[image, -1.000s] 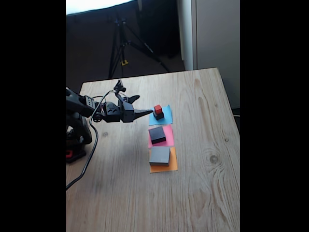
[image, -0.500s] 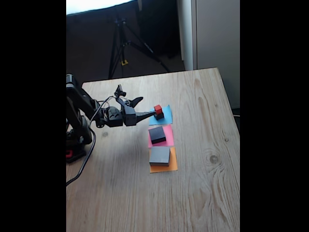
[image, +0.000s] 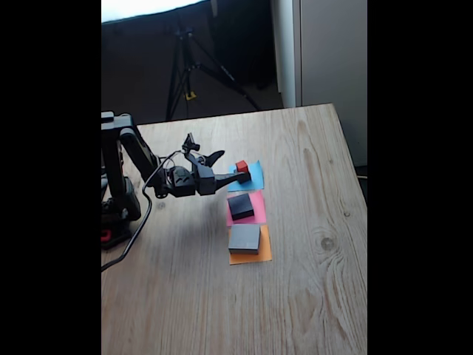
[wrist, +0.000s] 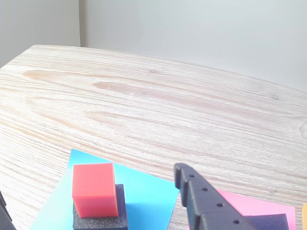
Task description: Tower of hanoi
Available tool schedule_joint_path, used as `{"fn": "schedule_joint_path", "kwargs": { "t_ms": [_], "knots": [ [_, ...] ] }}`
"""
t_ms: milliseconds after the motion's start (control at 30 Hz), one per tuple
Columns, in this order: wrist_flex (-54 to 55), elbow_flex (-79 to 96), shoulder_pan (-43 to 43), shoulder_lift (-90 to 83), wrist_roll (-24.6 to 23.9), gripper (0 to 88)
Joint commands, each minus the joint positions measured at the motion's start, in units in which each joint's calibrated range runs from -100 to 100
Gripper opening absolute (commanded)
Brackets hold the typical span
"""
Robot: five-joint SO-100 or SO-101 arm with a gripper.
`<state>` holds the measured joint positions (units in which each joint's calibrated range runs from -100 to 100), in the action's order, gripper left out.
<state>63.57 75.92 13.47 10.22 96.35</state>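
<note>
Gripper (image: 238,167), fixed view: jaws spread apart, the lower finger (image: 230,177) reaching out level to the small black cube (image: 244,177), the upper finger (image: 215,157) raised and angled back toward the arm. The red cube (image: 241,166) lies beside the fingertip region; whether a finger touches either cube cannot be told at this scale. In the wrist view one dark finger (wrist: 204,203) enters from the lower edge, its tip clear of the red cube (wrist: 94,189) with blue paper showing between them (a sliver of dark part shows at the lower left corner).

Red cube: sits on top of the small black cube (wrist: 100,213), and the pair rests on the blue paper square (image: 251,177), which is the farthest of three papers in the fixed view.

Medium black block (image: 240,206): lies on the pink paper square (image: 256,213), just nearer the camera than the blue one. Its corner (wrist: 271,223) appears at the lower right of the wrist view, on pink paper (wrist: 244,203).

Large flat grey block (image: 244,237): lies on the orange paper square (image: 251,257), nearest of the three.

The papers form a short column on the wooden table (image: 310,296). The arm (image: 122,159) stands at the table's left edge in the fixed view, with a cable (image: 137,229) trailing from it. A tripod (image: 188,66) stands beyond the far edge.
</note>
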Motion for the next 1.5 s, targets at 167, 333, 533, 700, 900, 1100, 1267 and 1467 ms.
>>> {"fn": "schedule_joint_path", "kwargs": {
  "t_ms": [167,333,533,700,900,1100,1267,1467],
  "knots": [
    [-1.69,-5.74,2.53,2.73,-0.37,45.9],
    [-4.69,-7.74,3.45,3.33,-1.54,45.8],
    [-7.36,-11.11,3.70,5.38,-2.21,46.1],
    [-9.95,-13.56,4.37,6.06,-3.21,46.1],
    [-10.84,-14.29,5.79,6.06,-3.88,46.2],
    [-10.84,-14.20,6.54,6.21,-3.88,46.0],
    [-10.76,-14.29,6.88,6.44,-3.71,46.0],
    [-10.76,-14.20,6.88,6.74,-2.54,42.2]
  ]
}}
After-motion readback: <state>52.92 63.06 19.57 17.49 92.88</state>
